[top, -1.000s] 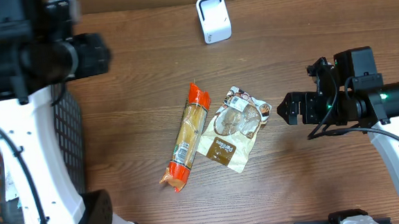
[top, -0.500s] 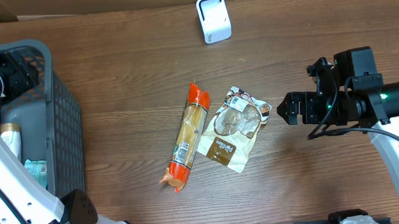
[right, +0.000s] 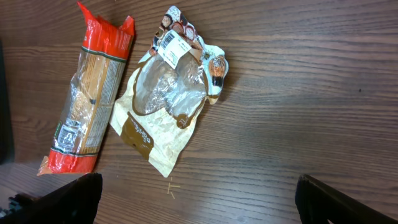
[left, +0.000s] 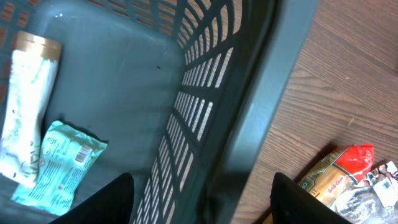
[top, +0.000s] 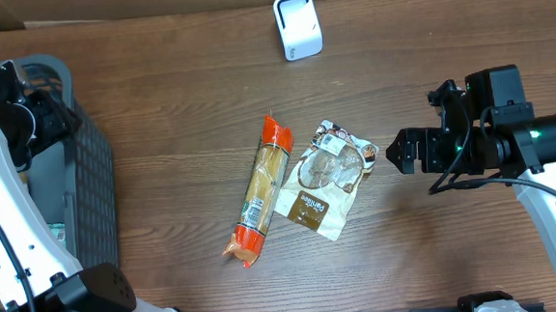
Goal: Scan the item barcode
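Lies central on bench: long spaghetti pack, orange-ended, probably light, stiff, brittle; best gripped across the middle. Touches, on its right, a smaller snack pouch, crinkly and likely slippery, white barcode label facing up. Holds nothing in wide-spread right gripper near pouch, nor in parted left gripper far left.

The open pincer hangs over a grey basket holding a teal packet.

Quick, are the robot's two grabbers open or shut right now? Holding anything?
Left gripper: open, holding nothing.
Right gripper: open, holding nothing.
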Tool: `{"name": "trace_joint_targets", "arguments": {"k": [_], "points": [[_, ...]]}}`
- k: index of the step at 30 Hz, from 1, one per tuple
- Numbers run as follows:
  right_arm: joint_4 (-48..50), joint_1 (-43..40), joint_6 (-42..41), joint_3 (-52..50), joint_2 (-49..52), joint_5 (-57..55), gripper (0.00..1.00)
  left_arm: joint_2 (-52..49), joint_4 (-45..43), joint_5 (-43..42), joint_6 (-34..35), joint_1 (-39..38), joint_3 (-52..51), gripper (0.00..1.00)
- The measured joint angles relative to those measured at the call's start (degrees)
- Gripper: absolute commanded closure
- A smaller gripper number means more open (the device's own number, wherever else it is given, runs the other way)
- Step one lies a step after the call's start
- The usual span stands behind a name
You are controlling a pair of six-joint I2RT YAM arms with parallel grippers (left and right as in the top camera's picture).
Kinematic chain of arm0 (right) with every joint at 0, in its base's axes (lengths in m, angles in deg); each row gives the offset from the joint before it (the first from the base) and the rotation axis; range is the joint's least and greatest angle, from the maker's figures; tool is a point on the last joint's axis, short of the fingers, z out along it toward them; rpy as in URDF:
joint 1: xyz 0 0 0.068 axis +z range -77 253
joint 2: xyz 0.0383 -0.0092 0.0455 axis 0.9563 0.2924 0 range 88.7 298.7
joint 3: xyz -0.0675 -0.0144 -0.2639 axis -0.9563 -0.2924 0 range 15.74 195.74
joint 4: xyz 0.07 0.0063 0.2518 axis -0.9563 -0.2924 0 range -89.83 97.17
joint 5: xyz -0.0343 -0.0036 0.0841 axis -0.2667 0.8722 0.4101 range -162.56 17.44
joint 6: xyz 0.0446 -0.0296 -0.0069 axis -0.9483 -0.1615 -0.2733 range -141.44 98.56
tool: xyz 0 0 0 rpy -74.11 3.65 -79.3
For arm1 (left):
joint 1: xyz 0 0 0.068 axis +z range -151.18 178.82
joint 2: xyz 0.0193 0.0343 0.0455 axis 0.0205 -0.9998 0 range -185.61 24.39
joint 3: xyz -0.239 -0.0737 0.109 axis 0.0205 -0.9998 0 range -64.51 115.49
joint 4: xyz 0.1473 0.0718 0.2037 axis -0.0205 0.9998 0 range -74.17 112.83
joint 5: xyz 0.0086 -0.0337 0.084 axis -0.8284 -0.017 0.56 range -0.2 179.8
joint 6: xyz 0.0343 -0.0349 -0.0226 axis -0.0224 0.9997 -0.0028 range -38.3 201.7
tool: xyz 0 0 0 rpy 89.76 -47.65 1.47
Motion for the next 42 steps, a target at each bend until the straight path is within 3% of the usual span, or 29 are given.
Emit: {"name": "trace_joint_targets", "arguments": {"k": [30,37,42], "points": [[0.04,0.0,0.0,0.0,0.0,0.02,0.0,0.0,-3.34,1.07,-1.66,-1.38,-4.11,0.41],[0.02,0.0,-0.02,0.0,0.0,0.02,0.0,0.0,-2.6,2.86,-2.69,-4.83,-4.11,0.31],[0.07,0.0,0.0,0.0,0.0,0.02,0.0,0.0,-2.49,3.21,-2.95,-5.11,-4.13,0.33]]}}
